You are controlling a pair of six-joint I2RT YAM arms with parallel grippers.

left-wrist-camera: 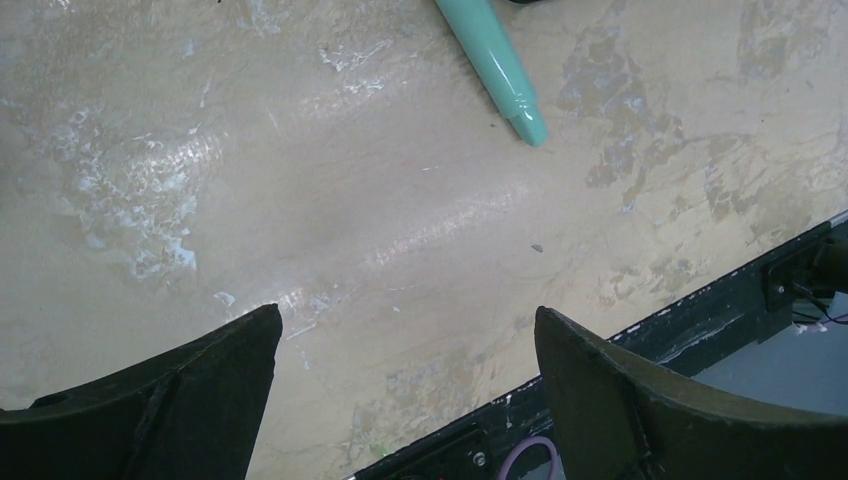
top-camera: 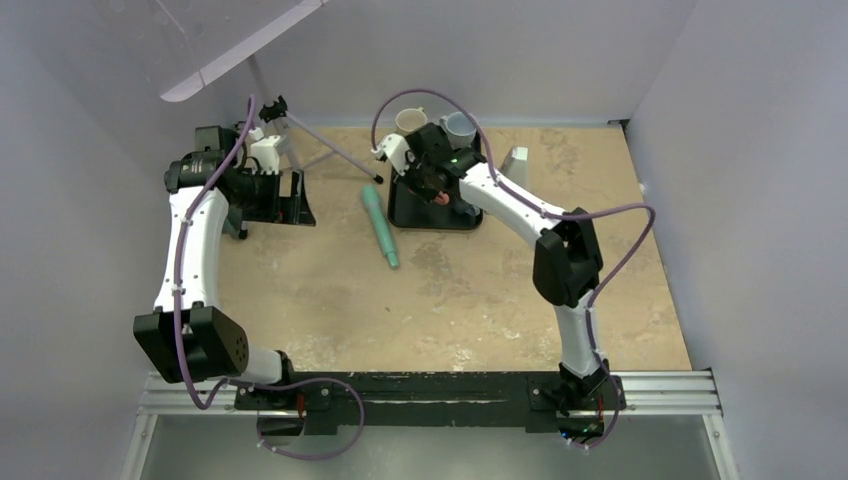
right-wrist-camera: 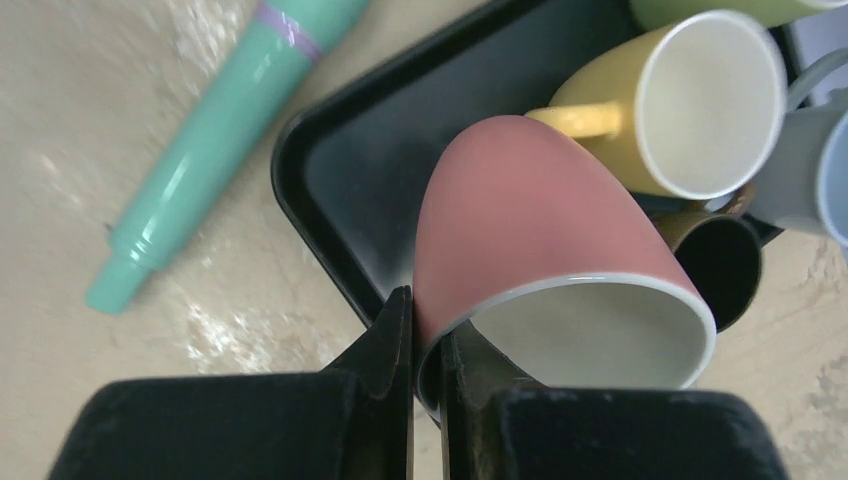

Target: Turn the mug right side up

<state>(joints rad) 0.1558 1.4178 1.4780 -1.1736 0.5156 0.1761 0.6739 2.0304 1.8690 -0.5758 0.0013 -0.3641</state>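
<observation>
Ideally, the pink mug (right-wrist-camera: 530, 200), pinched at its rim by the right gripper (right-wrist-camera: 425, 325), should be rotated mouth-up over the black tray (right-wrist-camera: 350, 170), clear of the yellow mug (right-wrist-camera: 640, 120).

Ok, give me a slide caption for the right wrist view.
Right jaws clamped on the rim of the pink mug, tilted over the black tray beside a yellow mug; teal tube alongside.

One pink ceramic mug (right-wrist-camera: 530, 210), one yellow mug (right-wrist-camera: 610, 85), one dark brown mug (right-wrist-camera: 715, 265), one grey-blue mug (right-wrist-camera: 800, 165), one black rectangular tray (right-wrist-camera: 380, 170), one teal cylinder (right-wrist-camera: 215, 125)
</observation>
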